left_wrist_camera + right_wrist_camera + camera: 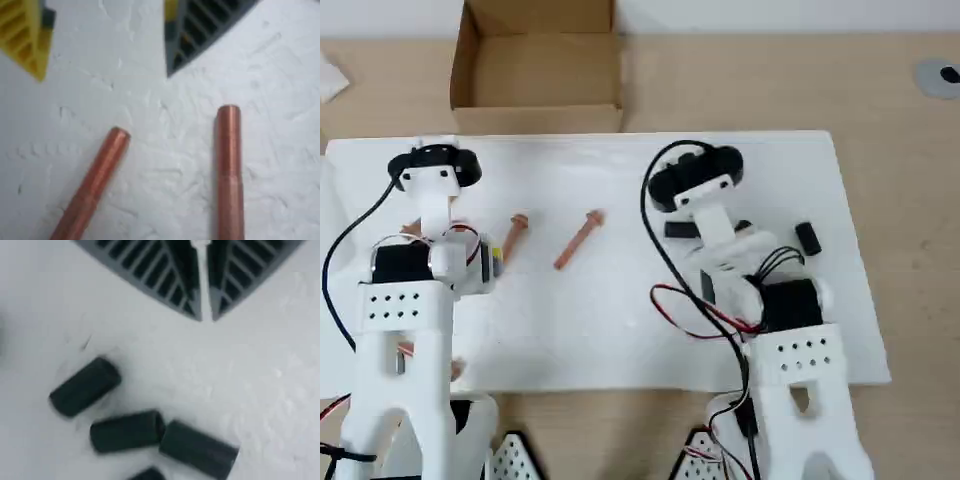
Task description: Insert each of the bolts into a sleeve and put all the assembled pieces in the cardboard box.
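**A:** What does the surface hold?

**B:** A wooden surface carries a white sheet. An open cardboard box stands at the far side, just beyond the sheet's edge. Two white arms rise from the near side.

**A:** Where are the bolts?

**B:** Seen from above, one copper bolt lies on the sheet just beside the left arm. A second bolt lies near it toward the middle, not touching. Both are outside the box.

**A:** And the left gripper?

**B:** The left gripper hangs over the sheet with its fingers wide apart, holding nothing. Close to its fingertips lie one bolt shaft and another bolt shaft, apart from each other.

**A:** The right gripper?

**B:** The right gripper hovers over the sheet with its fingers together, only a thin slit between them, clamping nothing. Black sleeves lie near it. There is a lone sleeve, then a middle sleeve and an end sleeve meeting end to end. From above, an outer sleeve lies on the sheet beside the right arm.
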Controlling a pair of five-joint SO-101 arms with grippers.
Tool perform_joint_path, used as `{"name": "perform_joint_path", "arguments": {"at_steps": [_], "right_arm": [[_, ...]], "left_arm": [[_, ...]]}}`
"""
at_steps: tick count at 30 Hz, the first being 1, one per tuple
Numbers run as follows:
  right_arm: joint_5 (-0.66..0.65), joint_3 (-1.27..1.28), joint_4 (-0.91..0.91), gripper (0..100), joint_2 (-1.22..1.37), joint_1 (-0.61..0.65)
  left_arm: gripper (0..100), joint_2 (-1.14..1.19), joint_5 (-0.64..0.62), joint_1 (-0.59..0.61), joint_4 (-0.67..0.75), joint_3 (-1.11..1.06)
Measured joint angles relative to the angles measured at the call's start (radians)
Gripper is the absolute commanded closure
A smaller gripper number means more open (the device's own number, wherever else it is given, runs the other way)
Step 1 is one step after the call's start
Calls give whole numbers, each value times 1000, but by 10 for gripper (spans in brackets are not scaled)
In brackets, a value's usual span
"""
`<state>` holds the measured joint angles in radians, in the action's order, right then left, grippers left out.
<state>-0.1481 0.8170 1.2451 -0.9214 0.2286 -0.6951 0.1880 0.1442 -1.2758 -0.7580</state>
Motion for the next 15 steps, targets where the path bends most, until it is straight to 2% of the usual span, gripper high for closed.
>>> {"name": "perform_joint_path", "arguments": {"at_steps": [5,11,15], "right_arm": [[-161,-5,-12,966,14,0],[-183,-77,-14,966,192,0],[-186,-209,26,966,379,-8]], "left_arm": [[825,2,-2,0,-69,52],[825,14,-32,0,-98,109],[825,130,-37,17,-124,196]]}}
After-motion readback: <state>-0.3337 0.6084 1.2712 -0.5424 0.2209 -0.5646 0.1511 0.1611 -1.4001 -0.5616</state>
